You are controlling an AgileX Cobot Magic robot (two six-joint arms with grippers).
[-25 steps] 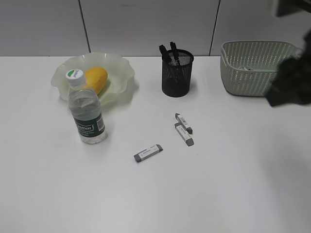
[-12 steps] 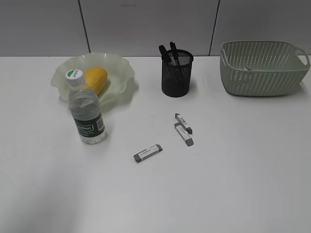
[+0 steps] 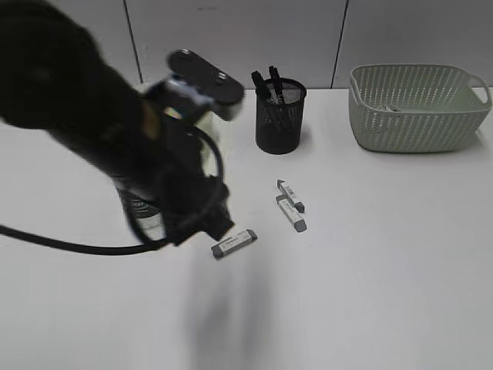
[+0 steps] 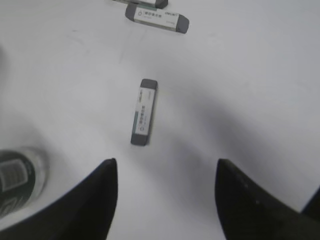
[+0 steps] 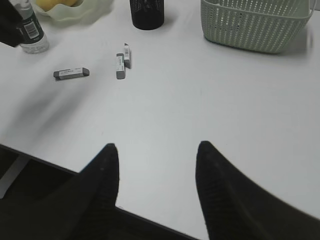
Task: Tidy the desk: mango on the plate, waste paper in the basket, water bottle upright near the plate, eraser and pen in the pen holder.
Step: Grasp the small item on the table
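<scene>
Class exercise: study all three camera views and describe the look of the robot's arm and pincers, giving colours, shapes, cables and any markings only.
The left arm is bulky and matte black, blurred here, with a flat rounded black plate on top and a black cable looping off it. The left pincer and right pincer each show two broad, tapering black fingers with rounded tips; the right ones look finely textured. No markings are visible.

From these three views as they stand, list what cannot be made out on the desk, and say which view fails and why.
- The plate and mango: exterior view, hidden behind the blurred left arm; right wrist view, cut by the top edge.
- Water bottle: left wrist view, cropped and blurred.
- Basket contents: too small to identify.
- Eraser print: too blurred to read.
</scene>
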